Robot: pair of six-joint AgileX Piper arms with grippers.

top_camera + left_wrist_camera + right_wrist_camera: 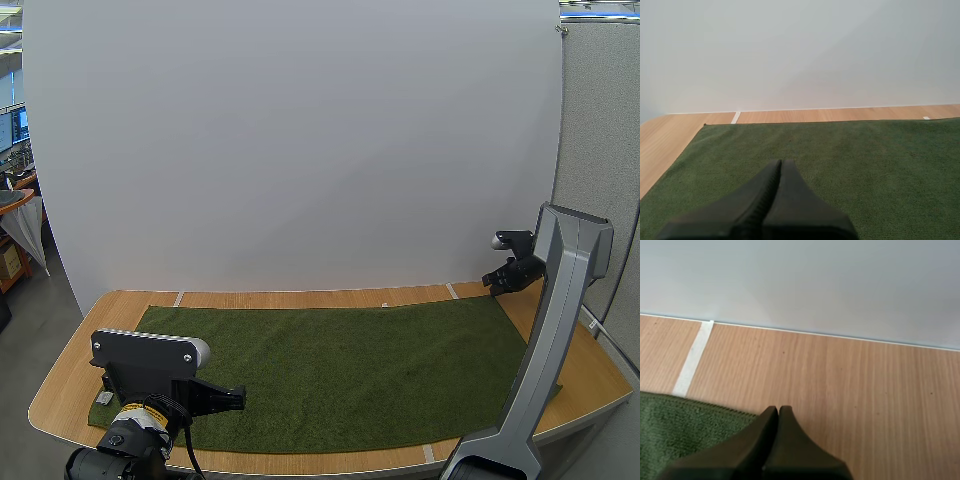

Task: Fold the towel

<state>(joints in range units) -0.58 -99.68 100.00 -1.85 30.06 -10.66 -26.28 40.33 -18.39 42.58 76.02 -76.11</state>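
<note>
The towel (pixel 350 365) is spread flat on the table (pixel 60 385). The left gripper (pixel 780 164) and right gripper (pixel 778 410) are closed, nothing held.

Angular silver-grey right arm (pixel 548 340), black left arm (pixel 148 368) with silver screws, matte black left pincer (pixel 780 165)

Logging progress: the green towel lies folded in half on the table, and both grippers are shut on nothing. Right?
No: the high view shows the green towel spread flat, unfolded, on the table. The left gripper and right gripper are shut on nothing.
</note>
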